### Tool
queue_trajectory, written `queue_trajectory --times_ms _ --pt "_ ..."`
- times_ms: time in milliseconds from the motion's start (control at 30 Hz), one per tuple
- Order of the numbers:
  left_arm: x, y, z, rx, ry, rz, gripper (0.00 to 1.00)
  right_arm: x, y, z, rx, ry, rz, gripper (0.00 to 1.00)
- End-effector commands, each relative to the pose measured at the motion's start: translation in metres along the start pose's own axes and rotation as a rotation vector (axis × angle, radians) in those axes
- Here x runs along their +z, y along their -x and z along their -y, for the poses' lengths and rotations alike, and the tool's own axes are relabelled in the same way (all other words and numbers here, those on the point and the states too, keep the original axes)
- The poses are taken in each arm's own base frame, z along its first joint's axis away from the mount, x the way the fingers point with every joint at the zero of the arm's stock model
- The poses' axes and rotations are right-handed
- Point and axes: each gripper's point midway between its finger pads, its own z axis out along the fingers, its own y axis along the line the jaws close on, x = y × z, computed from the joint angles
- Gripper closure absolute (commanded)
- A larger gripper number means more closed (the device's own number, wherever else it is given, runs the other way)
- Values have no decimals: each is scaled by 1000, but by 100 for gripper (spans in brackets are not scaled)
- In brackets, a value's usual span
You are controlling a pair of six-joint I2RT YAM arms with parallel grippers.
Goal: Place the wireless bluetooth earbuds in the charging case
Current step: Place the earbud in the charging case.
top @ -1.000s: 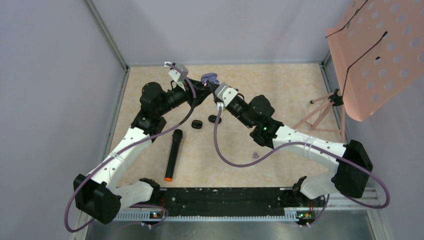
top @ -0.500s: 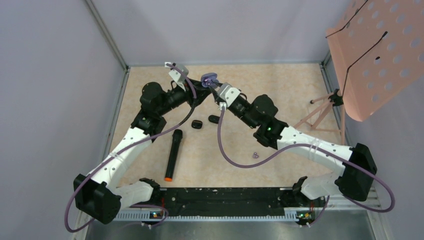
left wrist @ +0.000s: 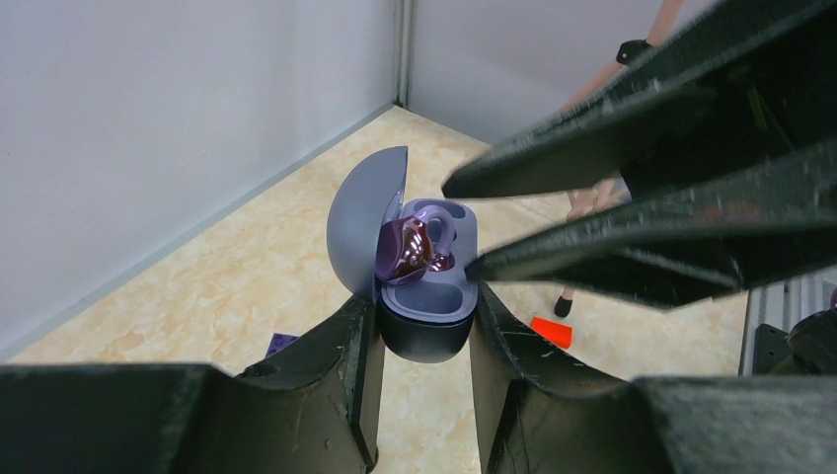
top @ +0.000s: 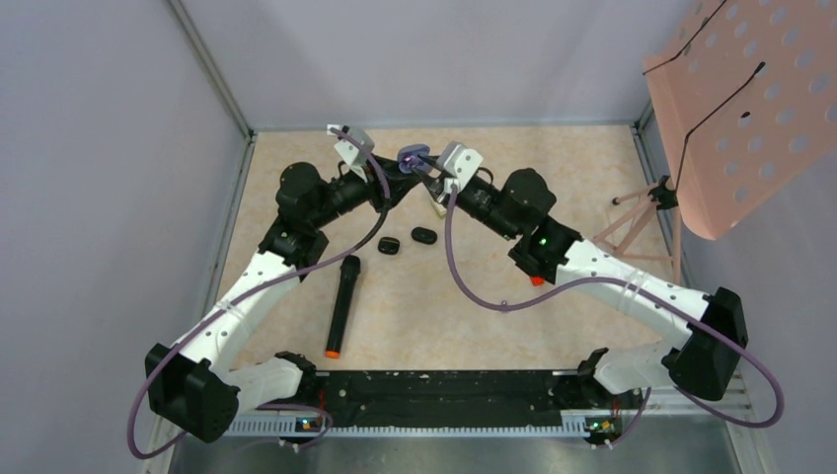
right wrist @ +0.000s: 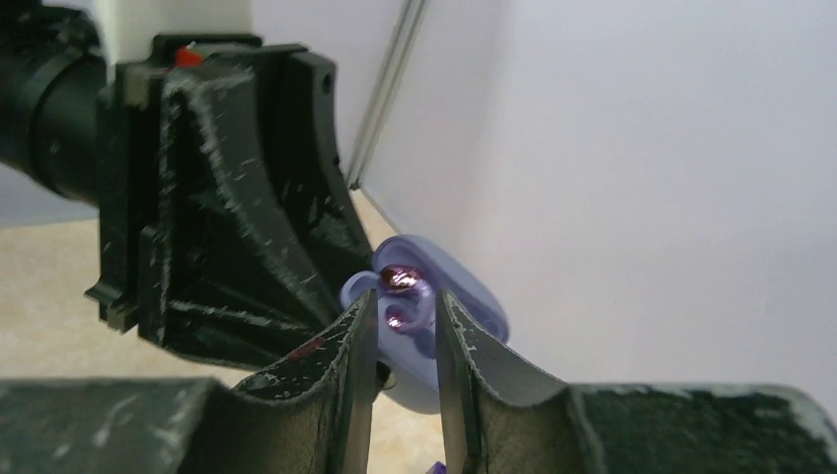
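Note:
The charging case (left wrist: pixel 426 331) has a dark shell, a lavender inside and its lid swung open. My left gripper (left wrist: pixel 422 301) is shut on its base and holds it up over the far middle of the table (top: pixel 592 188). One glossy dark purple earbud (left wrist: pixel 407 249) sits in the slot nearest the lid. The slot nearer the camera is bare. My right gripper (right wrist: pixel 406 301) reaches in from the right, open a little, one finger on each side of the earbud (right wrist: pixel 400 277). In the top view the case (top: pixel 413 154) shows between left gripper (top: pixel 400 170) and right gripper (top: pixel 428 170).
Two small black pieces (top: pixel 388 245) (top: pixel 423 235) lie on the table below the grippers. A black microphone (top: pixel 341 306) with an orange end lies at the front left. A pink perforated stand (top: pixel 740 89) on a tripod fills the right side. Walls close in at the left and back.
My right gripper has gone from shut to slightly open at the case, and its wrist has turned and shifted right. The left arm and the case have not moved.

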Motion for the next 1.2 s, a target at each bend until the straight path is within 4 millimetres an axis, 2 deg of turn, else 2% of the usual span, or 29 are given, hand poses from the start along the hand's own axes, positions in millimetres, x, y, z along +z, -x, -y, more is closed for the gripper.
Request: queue_trajectory --times_ms 0,167,267,333,533,733,967,1067,1167 --pt "-5 16 12 110 -57 60 100 -6 42 19 143 46 30 73" --pt "-8 11 17 154 -94 42 100 -13 30 19 194 120 -55 73" --pt "-9 9 19 159 -107 37 100 -16 25 17 223 150 -85 80" --pt "-9 9 19 156 -111 33 100 -18 26 14 236 171 -88 81" --pt "-9 8 23 152 -131 28 100 -22 24 1 261 246 -121 76" --pt "-11 5 28 169 -164 18 100 -19 16 0 269 244 -149 74" --pt "-14 2 35 221 -212 7 100 -15 11 -1 264 254 -160 87" --pt "-16 -2 37 248 -232 -7 100 -15 14 -2 253 267 -154 100" --pt "-16 -7 37 272 -242 -25 100 -20 15 -6 215 302 -149 100"
